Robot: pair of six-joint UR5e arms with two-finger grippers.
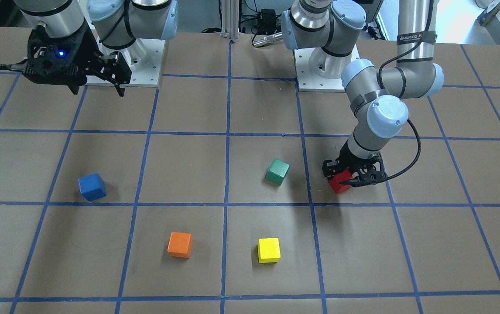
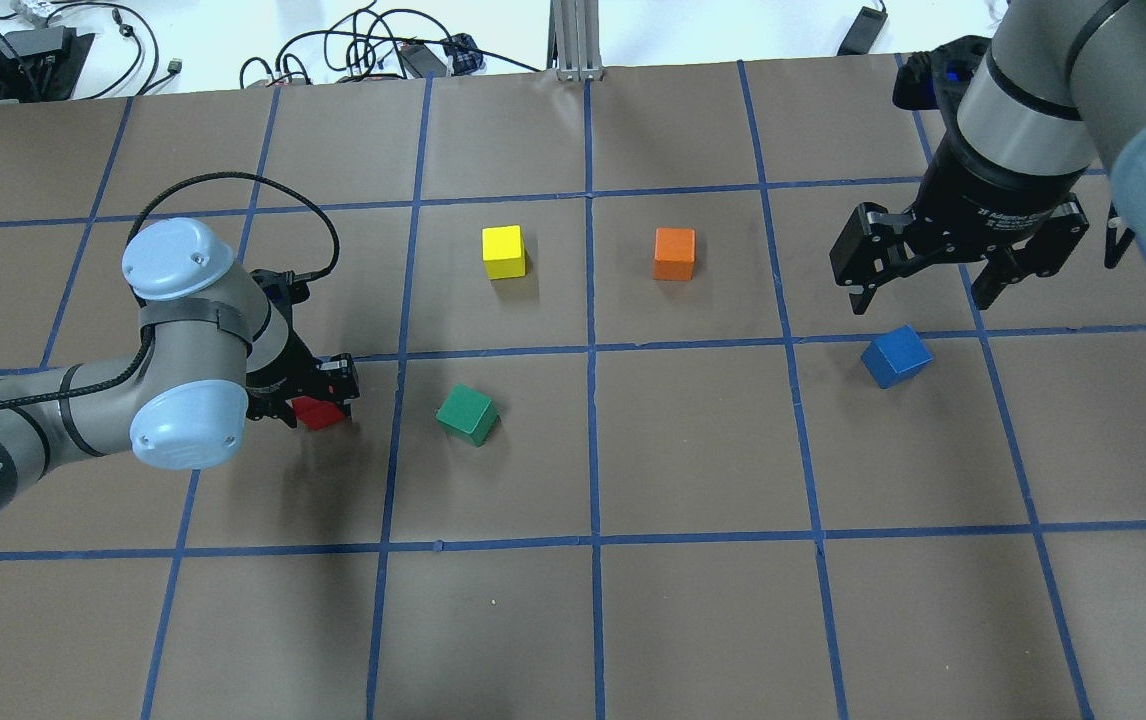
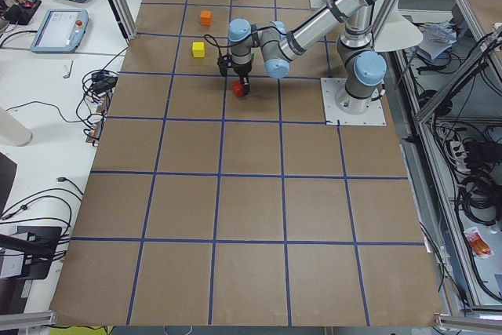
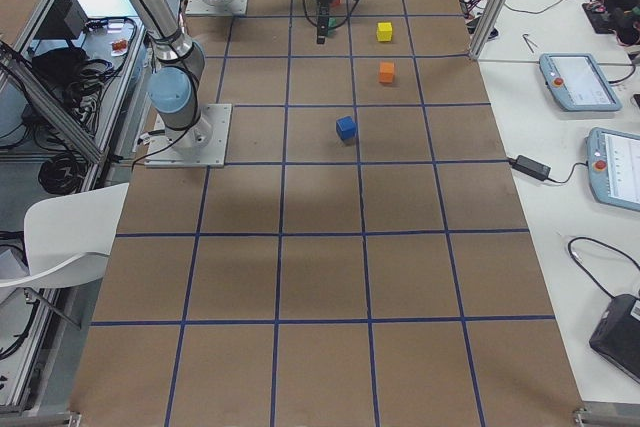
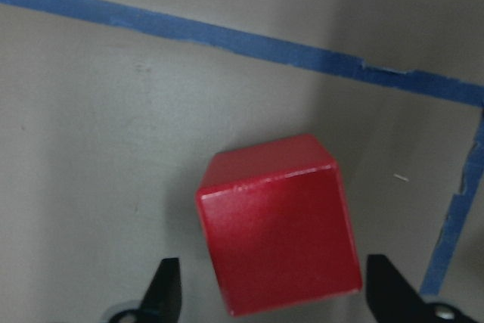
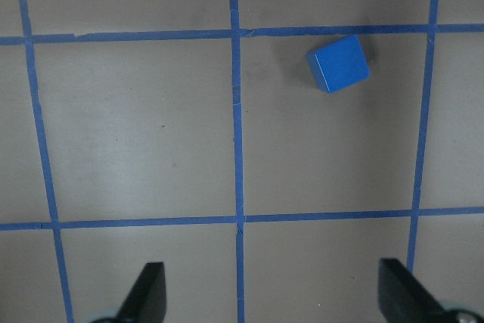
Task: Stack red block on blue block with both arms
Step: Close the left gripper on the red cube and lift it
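Observation:
The red block (image 1: 338, 186) sits on the brown table near my left side, also in the overhead view (image 2: 321, 413). My left gripper (image 1: 342, 179) is down at the table, open, with a finger (image 5: 165, 291) on each side of the red block (image 5: 276, 221) and a narrow gap showing. The blue block (image 1: 92, 186) sits alone on the other side (image 2: 896, 356). My right gripper (image 2: 923, 290) hovers open and empty high above the table, just beyond the blue block, which shows in its wrist view (image 6: 338, 63) ahead of the fingers.
A green block (image 2: 466, 414) sits tilted just right of the red one. A yellow block (image 2: 504, 251) and an orange block (image 2: 674, 253) lie farther out, towards the table's far side. Blue tape lines grid the table (image 2: 693, 600).

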